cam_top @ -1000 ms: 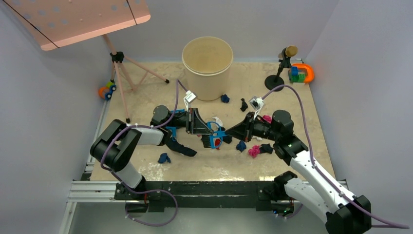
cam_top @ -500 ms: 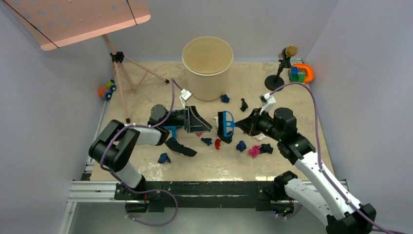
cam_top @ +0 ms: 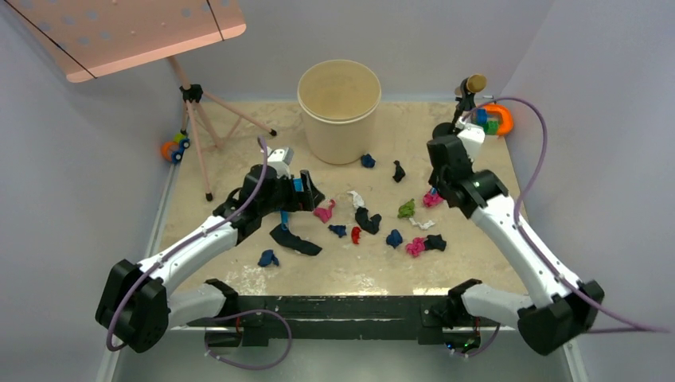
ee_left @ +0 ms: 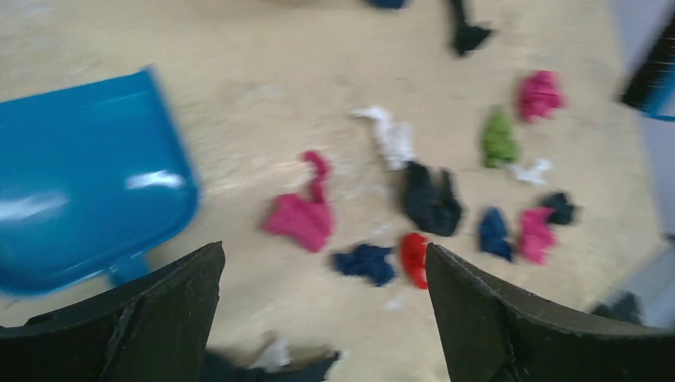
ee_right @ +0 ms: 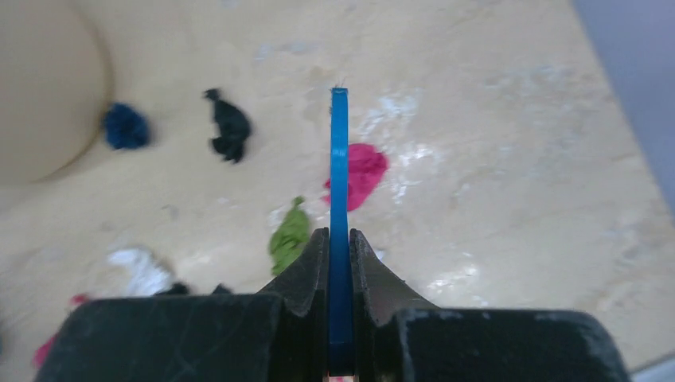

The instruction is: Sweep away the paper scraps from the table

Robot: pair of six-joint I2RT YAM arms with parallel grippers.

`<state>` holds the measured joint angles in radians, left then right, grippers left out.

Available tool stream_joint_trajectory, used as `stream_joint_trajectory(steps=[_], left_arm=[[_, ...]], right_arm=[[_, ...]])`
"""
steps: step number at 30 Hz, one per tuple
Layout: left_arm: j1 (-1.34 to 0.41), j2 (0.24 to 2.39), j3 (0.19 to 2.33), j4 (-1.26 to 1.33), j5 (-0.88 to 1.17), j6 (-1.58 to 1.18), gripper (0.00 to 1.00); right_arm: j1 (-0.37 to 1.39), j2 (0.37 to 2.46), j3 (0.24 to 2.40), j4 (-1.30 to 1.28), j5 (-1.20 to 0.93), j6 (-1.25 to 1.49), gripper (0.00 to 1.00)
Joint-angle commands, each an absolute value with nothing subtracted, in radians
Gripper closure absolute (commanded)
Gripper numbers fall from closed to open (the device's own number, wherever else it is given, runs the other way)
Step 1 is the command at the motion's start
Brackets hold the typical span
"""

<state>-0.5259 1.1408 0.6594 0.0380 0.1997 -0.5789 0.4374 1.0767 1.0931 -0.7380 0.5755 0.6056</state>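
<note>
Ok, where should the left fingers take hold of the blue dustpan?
Probably the short handle at the blue dustpan's narrow end, approached from above: the pan looks flat and wide, while the handle looks thin enough for the open left fingers.

About fifteen crumpled paper scraps (cam_top: 367, 220) are lying on the beige marble-patterned table (cam_top: 239, 159), one cream round plastic bucket (cam_top: 340, 119) standing at twelve o'clock.

My paper scraps (cam_top: 367, 220) lie loose and crumpled on the flat beige marble-patterned table (cam_top: 350, 270), all nearer to me than the cream bucket (cam_top: 340, 107). A dark blue bit (cam_top: 367, 161) and a black bit (cam_top: 398, 170) sit just beside the bucket. Farther from it I see pink, green, white, red, blue and black pieces scattered singly.
</note>
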Motion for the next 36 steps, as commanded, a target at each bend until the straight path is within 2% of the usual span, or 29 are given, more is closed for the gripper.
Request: stream_joint_trajectory(steps=[1, 6, 10, 14, 18, 20, 24, 29, 36], left_arm=[[-0.524, 1.164, 0.725, -0.33, -0.26, -0.534, 0.0], [-0.522, 1.244, 0.797, -0.445, -0.36, -0.6, 0.0], [-0.523, 1.243, 0.8, -0.457, -0.374, -0.596, 0.0], [-0.523, 1.214, 0.777, -0.434, -0.372, -0.594, 0.0], [-0.523, 1.206, 0.772, -0.428, -0.368, -0.593, 0.0], [-0.523, 1.206, 0.772, -0.426, -0.366, -0.591, 0.0], [-0.523, 1.202, 0.772, -0.425, -0.361, -0.59, 0.0], [-0.523, 1.187, 0.764, -0.419, -0.359, -0.588, 0.0], [-0.523, 1.155, 0.74, -0.397, -0.367, -0.583, 0.0]], right_arm=[[0.436, 1.278, 1.25, -0.975, 0.907, 0.653, 1.0], [0.437, 1.567, 1.347, -1.125, 1.057, 0.696, 1.0], [0.439, 1.718, 1.344, -1.088, 1.038, 0.643, 1.0], [0.451, 1.733, 1.286, -0.813, 0.716, 0.4, 1.0], [0.463, 1.552, 1.222, -0.615, 0.304, 0.279, 1.0], [0.463, 1.461, 1.211, -0.577, 0.211, 0.254, 1.0], [0.463, 1.419, 1.305, -0.69, 0.331, 0.233, 1.0], [0.464, 1.507, 1.422, -0.796, 0.524, 0.172, 1.0], [0.464, 1.638, 1.46, -0.618, 0.533, -0.122, 1.0]])
